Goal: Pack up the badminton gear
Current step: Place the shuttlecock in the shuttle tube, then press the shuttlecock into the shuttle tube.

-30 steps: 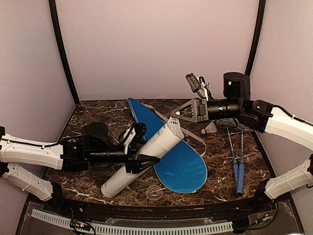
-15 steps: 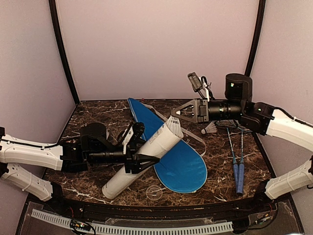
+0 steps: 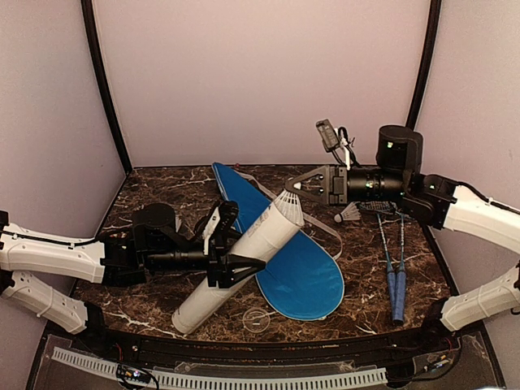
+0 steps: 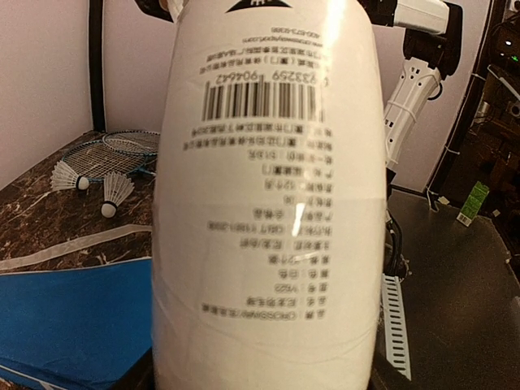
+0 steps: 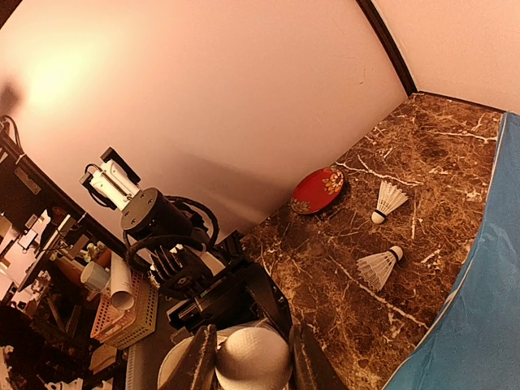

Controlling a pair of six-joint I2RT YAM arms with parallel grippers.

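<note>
The long white tube (image 3: 244, 256) is tilted, its lower end near the front edge, and my left gripper (image 3: 237, 242) is shut on its middle. It fills the left wrist view as a printed label (image 4: 268, 211). My right gripper (image 3: 294, 189) sits at the tube's raised end, shut on a white shuttlecock (image 5: 253, 357) over the tube's mouth. The blue cover (image 3: 305, 272) lies flat under the tube. Two rackets (image 3: 393, 256) with blue handles lie at the right. A loose shuttlecock (image 3: 349, 213) rests by the racket heads; two shuttlecocks (image 5: 388, 197) (image 5: 380, 266) show in the right wrist view.
A small clear round lid (image 3: 256, 318) lies near the front edge. A red oval patterned dish (image 5: 318, 189) sits at the table's edge by the wall. A grey strap (image 3: 325, 227) trails from the cover. Black posts stand at the back corners.
My right gripper has hardly moved with the shuttlecock, staying at the tube's top. The left arm and the tube have hardly moved.
</note>
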